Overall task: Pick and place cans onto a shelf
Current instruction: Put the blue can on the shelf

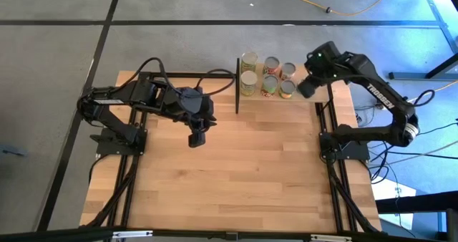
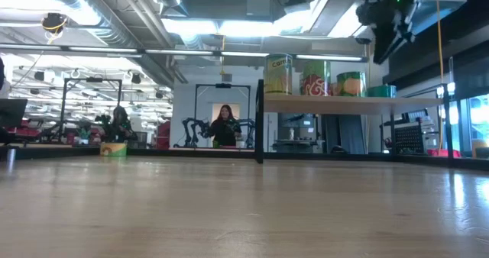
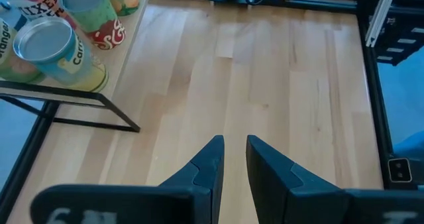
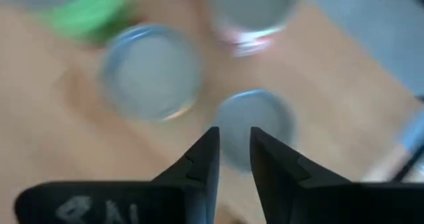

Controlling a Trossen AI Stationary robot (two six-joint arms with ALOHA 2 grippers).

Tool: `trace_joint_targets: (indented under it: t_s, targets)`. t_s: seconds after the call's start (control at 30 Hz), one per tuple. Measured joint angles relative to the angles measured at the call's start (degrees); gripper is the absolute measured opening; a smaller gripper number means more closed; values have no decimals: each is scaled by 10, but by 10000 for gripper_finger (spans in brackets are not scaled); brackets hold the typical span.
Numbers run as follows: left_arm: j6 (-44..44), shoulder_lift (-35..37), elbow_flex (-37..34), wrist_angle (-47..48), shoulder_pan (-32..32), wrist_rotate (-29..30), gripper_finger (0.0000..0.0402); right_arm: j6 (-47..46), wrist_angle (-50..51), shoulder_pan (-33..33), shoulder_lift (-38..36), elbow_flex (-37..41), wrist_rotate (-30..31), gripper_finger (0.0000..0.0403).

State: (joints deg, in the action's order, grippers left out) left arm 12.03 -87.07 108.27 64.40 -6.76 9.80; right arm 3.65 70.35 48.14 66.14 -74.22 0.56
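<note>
Several cans (image 1: 269, 76) stand upright in two rows on the shelf (image 2: 344, 103) at the table's far edge, right of its black upright (image 1: 237, 92). They also show in the low view (image 2: 315, 78) and the left wrist view (image 3: 53, 45). My right gripper (image 1: 303, 90) hovers over the shelf's right end, just right of the nearest cans, open and empty. In its blurred wrist view (image 4: 234, 141), silver can tops (image 4: 255, 121) lie below the fingers. My left gripper (image 1: 196, 138) is open and empty above the bare tabletop, left of the shelf.
The wooden tabletop (image 1: 236, 177) spreads toward the near edge, with black arm bases at its left (image 1: 118, 138) and right (image 1: 343, 145) sides. A person (image 2: 225, 127) stands far off in the room behind the table.
</note>
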Motion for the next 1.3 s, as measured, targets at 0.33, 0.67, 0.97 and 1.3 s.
trace_joint_targets:
  t_s: [0.33, 0.67, 0.97, 1.3]
  targets:
    - [44, 0, 0, 48, 5, 32, 57, 89, 106, -71, -15, 18, -105, 34]
    - [50, 0, 0, 47, 5, 32, 57, 92, 28, -81, -14, 88, 0, 9]
    - [58, 0, 0, 46, 5, 32, 57, 106, -71, -61, -14, 142, 55, 6]
    - [60, 0, 0, 46, 5, 32, 57, 121, -137, -22, -14, 170, 104, 6]
